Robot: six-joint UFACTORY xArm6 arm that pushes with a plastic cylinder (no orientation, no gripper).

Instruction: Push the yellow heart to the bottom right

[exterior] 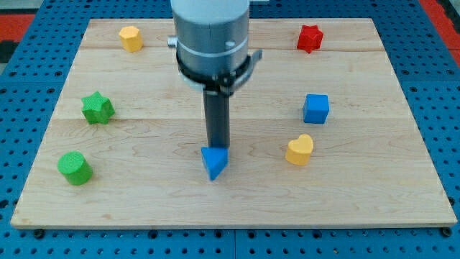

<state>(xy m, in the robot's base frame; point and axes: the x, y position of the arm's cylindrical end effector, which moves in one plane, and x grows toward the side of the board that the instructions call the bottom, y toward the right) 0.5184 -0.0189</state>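
The yellow heart (pixel 300 150) lies on the wooden board (pixel 144 194), right of centre and toward the view's bottom. My tip (pixel 216 146) stands near the board's middle, touching the top edge of a blue triangle (pixel 214 162). The tip is well to the left of the yellow heart, apart from it. The rod hangs from the grey arm head (pixel 211 39) at the view's top.
A blue cube (pixel 315 108) sits just above the heart. A red star (pixel 310 38) is at top right, a yellow hexagon (pixel 131 38) at top left. A green star (pixel 97 108) and a green cylinder (pixel 75 167) are at the left.
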